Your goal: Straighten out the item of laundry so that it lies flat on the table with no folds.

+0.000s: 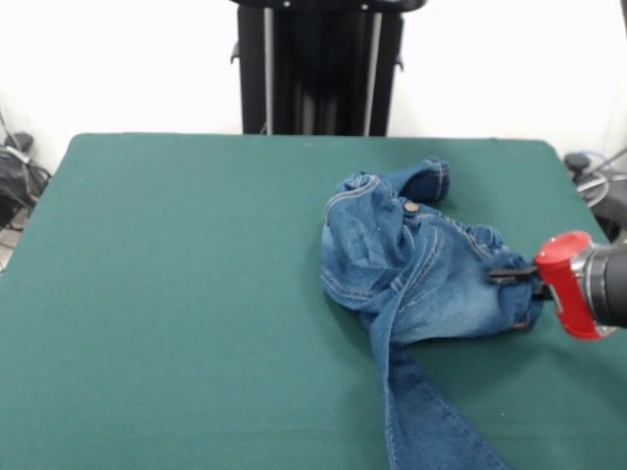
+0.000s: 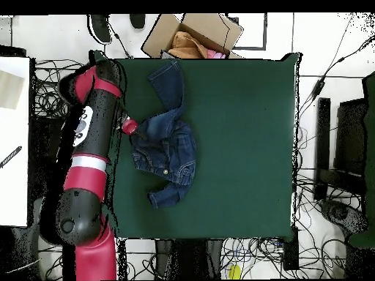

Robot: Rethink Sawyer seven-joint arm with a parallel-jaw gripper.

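Note:
The jeans (image 1: 411, 269) lie bunched in a heap on the right half of the green table (image 1: 176, 294). One leg (image 1: 426, 421) trails to the near edge, and the other leg's cuff (image 1: 428, 180) is folded back at the far side. The metal button (image 1: 410, 207) faces up. My gripper (image 1: 511, 277) reaches in from the right, low over the table. Its black fingers are closed on the heap's right edge. In the overhead view the gripper (image 2: 132, 126) is at the left edge of the jeans (image 2: 167, 146), with the arm along the left side of the table (image 2: 242, 146).
The black pedestal (image 1: 318, 69) stands behind the table's far edge. An open cardboard box (image 2: 194, 35) holding cloth sits just beyond the table's top edge in the overhead view. Cables lie on the floor around the table.

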